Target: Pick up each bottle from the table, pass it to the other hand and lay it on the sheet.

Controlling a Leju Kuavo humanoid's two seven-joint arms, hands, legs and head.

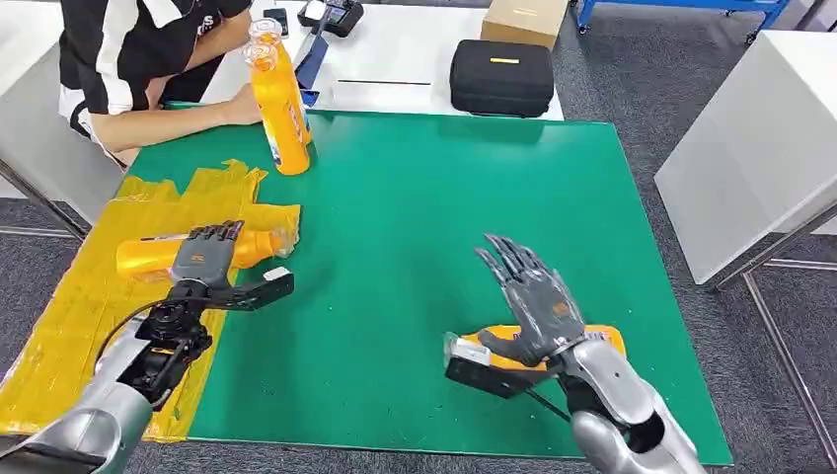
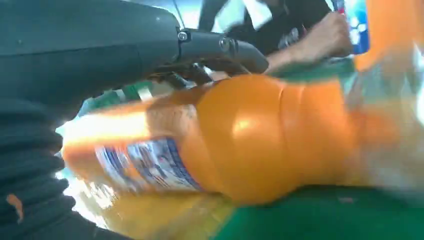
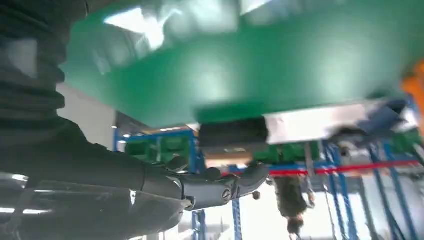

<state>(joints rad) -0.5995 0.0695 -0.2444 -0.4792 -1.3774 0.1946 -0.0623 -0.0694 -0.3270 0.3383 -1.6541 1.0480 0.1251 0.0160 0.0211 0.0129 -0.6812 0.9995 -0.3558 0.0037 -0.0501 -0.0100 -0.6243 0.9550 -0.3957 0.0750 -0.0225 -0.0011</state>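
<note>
One orange bottle (image 1: 158,254) lies on its side on the yellow sheet (image 1: 69,326), which drapes over the left edge of the green table (image 1: 415,247); its clear neck points toward the table's middle and its blue-and-white label shows in my left wrist view. A second orange bottle (image 1: 604,338) lies flat near the table's front edge, partly hidden. Two more orange bottles (image 1: 280,109) stand upright at the far left corner.

The right hand (image 3: 150,185) stretches its fingers (image 3: 235,185) out above the green mat (image 3: 260,65).
</note>
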